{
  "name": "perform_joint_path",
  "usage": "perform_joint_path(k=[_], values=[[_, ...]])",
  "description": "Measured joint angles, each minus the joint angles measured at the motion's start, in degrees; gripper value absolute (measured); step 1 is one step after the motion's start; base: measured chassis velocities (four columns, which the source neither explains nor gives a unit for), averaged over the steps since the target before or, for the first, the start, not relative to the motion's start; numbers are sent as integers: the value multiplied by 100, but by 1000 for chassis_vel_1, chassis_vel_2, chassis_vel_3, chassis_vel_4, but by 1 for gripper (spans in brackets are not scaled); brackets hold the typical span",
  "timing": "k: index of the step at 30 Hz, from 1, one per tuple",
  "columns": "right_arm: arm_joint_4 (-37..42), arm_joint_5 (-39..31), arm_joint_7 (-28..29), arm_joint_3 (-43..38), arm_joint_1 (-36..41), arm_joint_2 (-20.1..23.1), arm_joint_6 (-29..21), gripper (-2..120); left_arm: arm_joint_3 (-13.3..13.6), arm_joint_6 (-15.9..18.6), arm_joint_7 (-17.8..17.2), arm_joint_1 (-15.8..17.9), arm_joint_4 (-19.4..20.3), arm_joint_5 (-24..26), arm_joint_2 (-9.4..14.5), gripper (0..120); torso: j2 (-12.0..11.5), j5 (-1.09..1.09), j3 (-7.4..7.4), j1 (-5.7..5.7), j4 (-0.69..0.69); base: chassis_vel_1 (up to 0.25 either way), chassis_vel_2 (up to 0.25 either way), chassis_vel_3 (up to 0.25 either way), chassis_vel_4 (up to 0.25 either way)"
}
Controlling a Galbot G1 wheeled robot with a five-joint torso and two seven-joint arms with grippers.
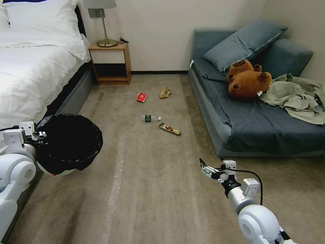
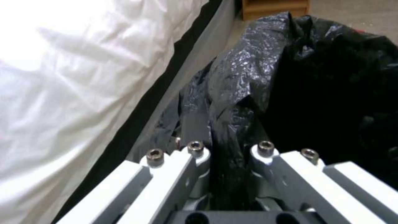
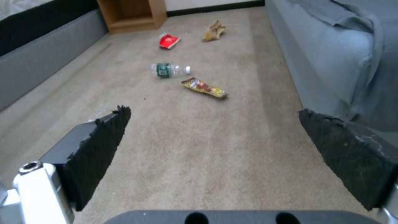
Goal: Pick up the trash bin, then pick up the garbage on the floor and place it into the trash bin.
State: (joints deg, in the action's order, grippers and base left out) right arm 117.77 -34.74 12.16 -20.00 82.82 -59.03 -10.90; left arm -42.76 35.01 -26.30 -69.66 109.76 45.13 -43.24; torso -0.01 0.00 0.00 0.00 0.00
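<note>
I am looking down at a carpeted bedroom floor (image 1: 142,189). A white bed (image 1: 30,67) runs along the left, a wooden nightstand (image 1: 110,62) stands at the far wall, and a blue-grey sofa (image 1: 250,112) lies along the right.

On the near left, my left gripper (image 2: 226,161) holds the trash bin (image 1: 67,144) off the floor, beside the bed. Its jaws are closed tightly on a fold of the black bag (image 2: 248,81) at the bin's left rim, with the plastic pinched between them. The bin's mouth faces up and tilts a little toward me; a strip of its white body peeks out beneath the bag.

On the near right, my right gripper (image 1: 203,166) hangs above bare carpet, pointing toward the far litter. Its jaws are spread wide and hold nothing.

The garbage lies on the carpet in the middle of the room, well apart from both grippers. Nearest is the long yellow wrapper (image 1: 169,128), just right of the clear bottle (image 1: 150,118) with a green label, which lies on its side. Farther off are the red packet (image 1: 142,97) and, to its right, the crumpled tan paper bag (image 1: 165,92).

On the sofa sit a blue pillow (image 1: 243,42), a brown plush bear (image 1: 248,79) and a grey-green cloth (image 1: 298,96).
</note>
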Motion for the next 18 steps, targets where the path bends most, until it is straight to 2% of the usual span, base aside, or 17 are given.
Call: perform_joint_path(k=[9, 18], values=[[-188, -5, -75, 60, -112, 42, 91, 100, 130, -12, 7, 153, -113, -37, -34, 6, 0, 0, 0, 0, 0, 0, 0, 0, 0], [-392, -24, -76, 265, -325, 12, 92, 100, 184, -35, 48, 253, -249, -60, -29, 6, 0, 0, 0, 0, 0, -66, 72, 70, -72]])
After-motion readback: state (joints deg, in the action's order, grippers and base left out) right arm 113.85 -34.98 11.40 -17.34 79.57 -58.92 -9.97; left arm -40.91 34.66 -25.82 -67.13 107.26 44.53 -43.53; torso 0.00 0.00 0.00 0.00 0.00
